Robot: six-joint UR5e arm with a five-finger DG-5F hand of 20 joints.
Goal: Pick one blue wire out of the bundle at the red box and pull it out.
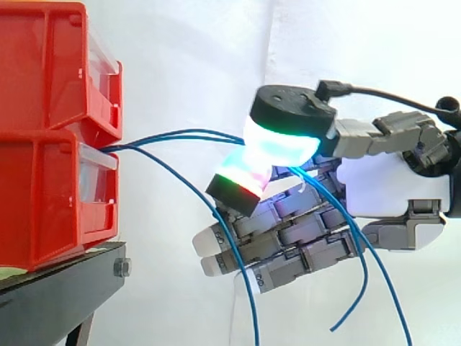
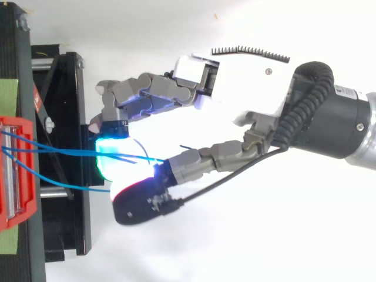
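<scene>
Several thin blue wires (image 1: 180, 135) come out between the two stacked red bins (image 1: 50, 202) at the left. My hand (image 1: 389, 187) reaches in from the right and is shut on the blue wires: a glowing cyan-green fingertip pad (image 1: 281, 144) presses down on a red-green pad (image 1: 241, 184) with the wires pinched between them. Those wires run nearly level in a gentle upward arch from bin to pinch. One loose wire (image 1: 209, 209) arcs down from the bin and hangs free. In the top view the wires (image 2: 64, 154) lead from the red bin (image 2: 29, 194) to the hand (image 2: 247, 82).
The bins rest on a black stand (image 1: 57, 295) with a bolt at its corner. Loose wire ends (image 1: 360, 288) hang down in front of the hand's lower fingers. A white curtain fills the background.
</scene>
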